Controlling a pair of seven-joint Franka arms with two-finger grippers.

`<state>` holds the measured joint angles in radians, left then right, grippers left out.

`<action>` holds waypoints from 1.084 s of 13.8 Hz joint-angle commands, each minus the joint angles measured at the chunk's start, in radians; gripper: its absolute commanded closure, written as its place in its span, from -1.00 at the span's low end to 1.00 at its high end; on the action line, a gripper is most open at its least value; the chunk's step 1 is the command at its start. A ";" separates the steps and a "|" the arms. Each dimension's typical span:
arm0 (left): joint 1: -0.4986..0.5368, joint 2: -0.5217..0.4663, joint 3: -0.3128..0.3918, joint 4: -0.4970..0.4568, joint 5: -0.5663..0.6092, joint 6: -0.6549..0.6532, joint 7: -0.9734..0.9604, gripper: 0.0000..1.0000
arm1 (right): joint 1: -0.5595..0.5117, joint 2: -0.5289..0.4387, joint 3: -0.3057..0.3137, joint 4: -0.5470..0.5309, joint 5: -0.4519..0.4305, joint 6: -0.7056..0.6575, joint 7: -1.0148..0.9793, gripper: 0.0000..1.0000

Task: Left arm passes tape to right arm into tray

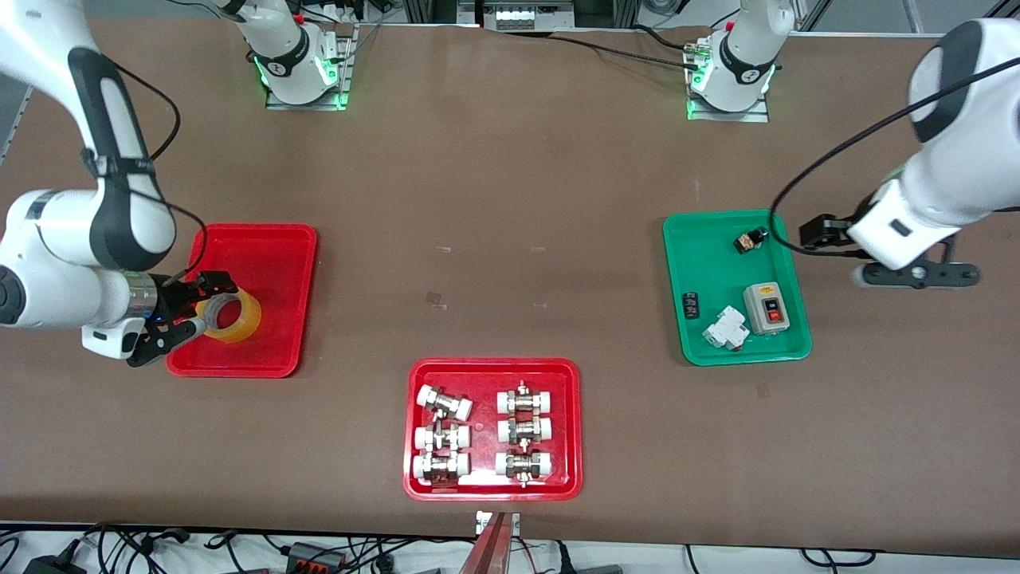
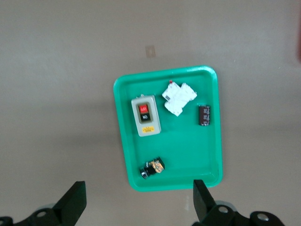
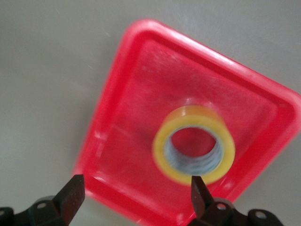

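The yellow tape roll (image 1: pixel 231 316) lies flat in the plain red tray (image 1: pixel 271 239) at the right arm's end of the table. My right gripper (image 1: pixel 203 309) hovers over the tray's edge just beside the roll, open and empty. In the right wrist view its fingers (image 3: pixel 73 193) stand wide apart above the tray (image 3: pixel 136 94), and the tape (image 3: pixel 164 160) lies free between and ahead of them. My left gripper (image 1: pixel 833 253) is open and empty over the bare table beside the green tray, also shown in the left wrist view (image 2: pixel 138 202).
A green tray (image 1: pixel 717 263) holds a switch box, a white breaker and small parts; it also shows in the left wrist view (image 2: pixel 183 150). A red tray of white-and-metal fittings (image 1: pixel 414 430) sits near the front camera. Cables run along the table's near edge.
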<state>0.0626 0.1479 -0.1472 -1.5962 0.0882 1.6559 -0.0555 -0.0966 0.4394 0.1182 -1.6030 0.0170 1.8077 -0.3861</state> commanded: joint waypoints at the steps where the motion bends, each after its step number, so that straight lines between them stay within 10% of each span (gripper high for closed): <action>1: 0.014 0.001 0.006 0.044 -0.030 -0.025 0.060 -1.00 | 0.064 -0.174 -0.005 -0.034 -0.022 -0.074 0.211 -1.00; 8: 0.014 0.001 -0.006 0.045 -0.051 -0.018 0.060 -1.00 | 0.106 -0.467 0.009 -0.049 -0.037 -0.263 0.423 -1.00; 15: 0.031 0.012 -0.005 0.045 -0.151 -0.024 0.062 -1.00 | 0.084 -0.439 -0.012 0.072 -0.038 -0.280 0.444 -1.00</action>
<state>0.0889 0.1517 -0.1500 -1.5640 -0.0210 1.6453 -0.0144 -0.0083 -0.0223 0.1031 -1.5767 -0.0063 1.5400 0.0347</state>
